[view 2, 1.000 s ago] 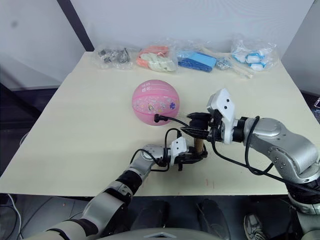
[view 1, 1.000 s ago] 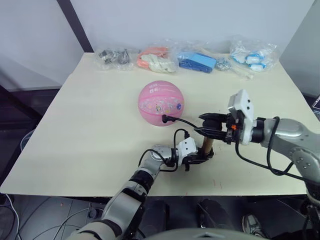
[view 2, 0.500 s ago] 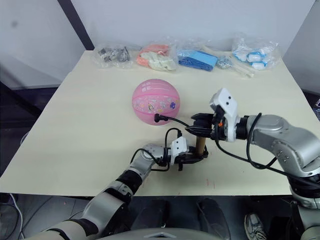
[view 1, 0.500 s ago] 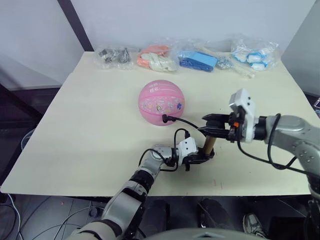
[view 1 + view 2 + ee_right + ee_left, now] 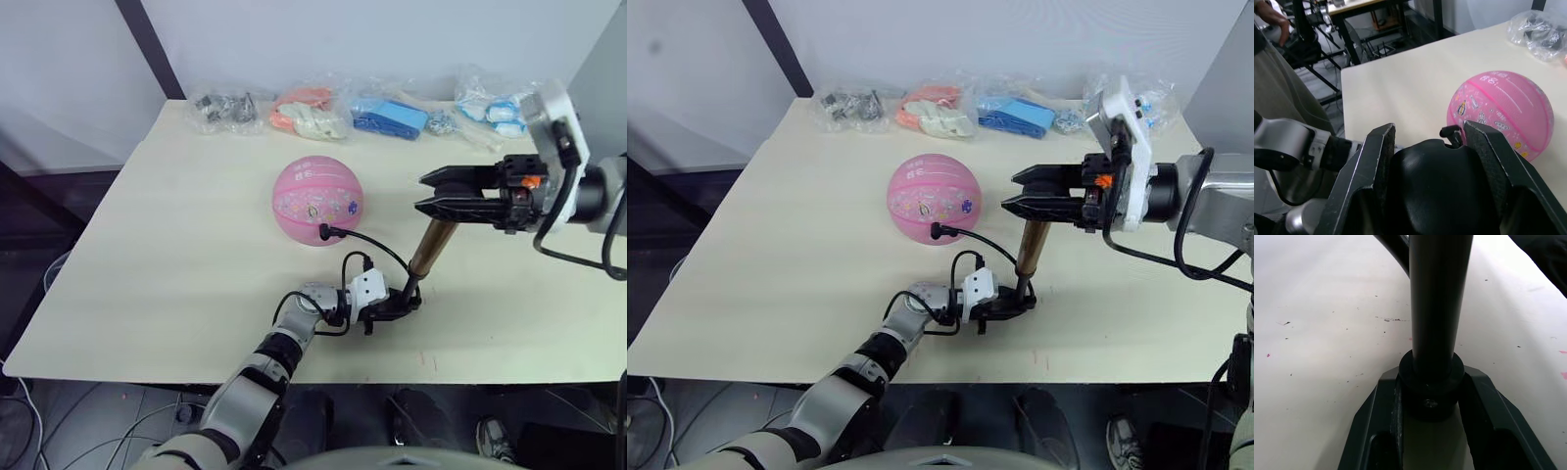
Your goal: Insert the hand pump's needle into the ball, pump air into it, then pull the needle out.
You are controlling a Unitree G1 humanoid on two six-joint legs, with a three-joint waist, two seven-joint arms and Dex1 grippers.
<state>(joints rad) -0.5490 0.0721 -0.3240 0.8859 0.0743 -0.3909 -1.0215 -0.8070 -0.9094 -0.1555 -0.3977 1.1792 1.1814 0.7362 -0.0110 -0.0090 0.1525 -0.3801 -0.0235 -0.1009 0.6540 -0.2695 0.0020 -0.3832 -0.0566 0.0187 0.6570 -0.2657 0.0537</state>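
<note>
— Since a second ago the right gripper (image 5: pixel 1007 197) has risen and drawn back from low beside the left gripper (image 5: pixel 1019 302), pulling the handle up; the hand pump (image 5: pixel 1029 249) now stands stretched out, its gold barrel showing.

— And the jaws?

— Right jaws are clamped on the pump's black T-handle. Left jaws stay closed around the pump's black base collar, pinning it to the surface (image 5: pixel 167 245).

— Where's the ball (image 5: pixel 316 201)?

— Mid-surface, beyond the left gripper and well apart from it. The black hose (image 5: pixel 364 242) loops from the pump's base to the ball's near side, its end touching the ball.

— Anything else?

— Clear bags (image 5: pixel 312 114) lie along the far edge.
</note>
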